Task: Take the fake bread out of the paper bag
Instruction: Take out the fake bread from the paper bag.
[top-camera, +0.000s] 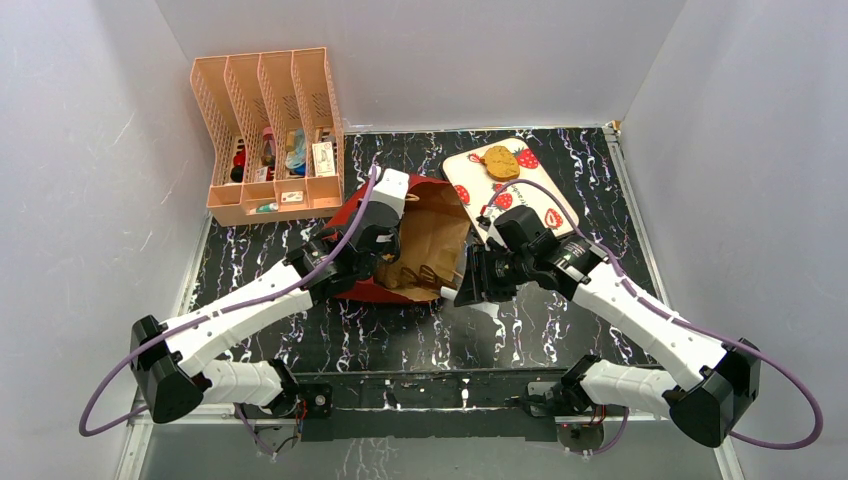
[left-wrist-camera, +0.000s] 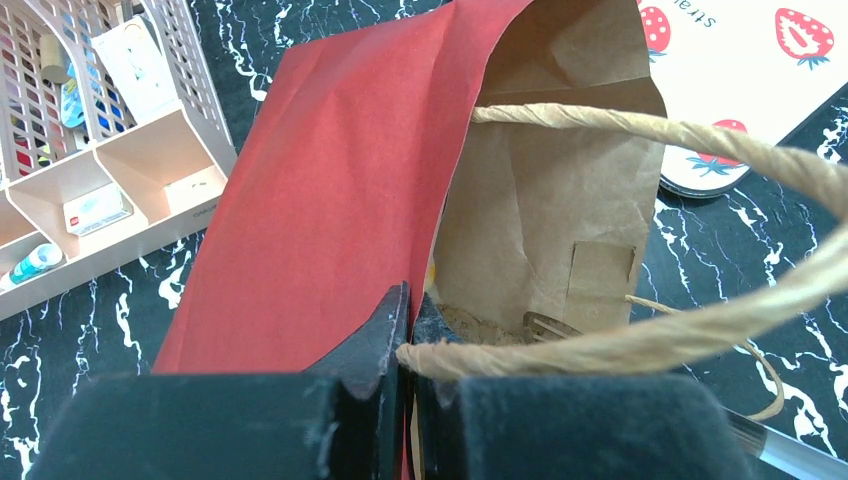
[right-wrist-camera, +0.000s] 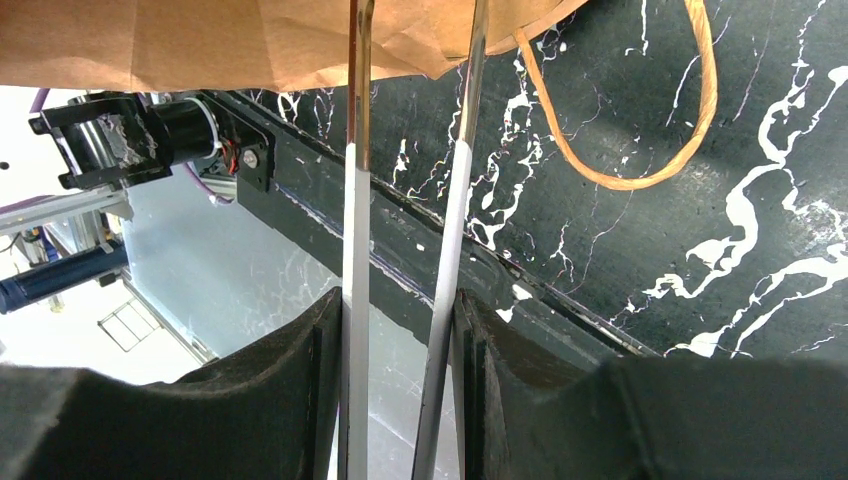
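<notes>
The paper bag (top-camera: 420, 235) stands upright with its mouth open upward, red outside (left-wrist-camera: 330, 200) and brown kraft inside. My left gripper (left-wrist-camera: 410, 320) is shut on the bag's upper rim, beside a tan cord handle (left-wrist-camera: 650, 130). In the top view it is at the bag's left edge (top-camera: 383, 250). Tan fake bread pieces (left-wrist-camera: 480, 325) show deep inside the bag (top-camera: 420, 272). One golden-tan bread piece (top-camera: 500, 162) lies on the strawberry tray. My right gripper (right-wrist-camera: 400, 310) is shut on metal tongs (right-wrist-camera: 455, 200), whose tips reach over the bag's kraft edge (right-wrist-camera: 250, 40) into the bag.
A peach slotted organiser (top-camera: 270, 140) with small items stands at the back left. A white strawberry-print tray (top-camera: 535, 205) lies at the back right of the bag. The bag's other cord handle (right-wrist-camera: 690, 130) hangs above the black marbled table. The table's front edge (right-wrist-camera: 420, 250) is near the tongs.
</notes>
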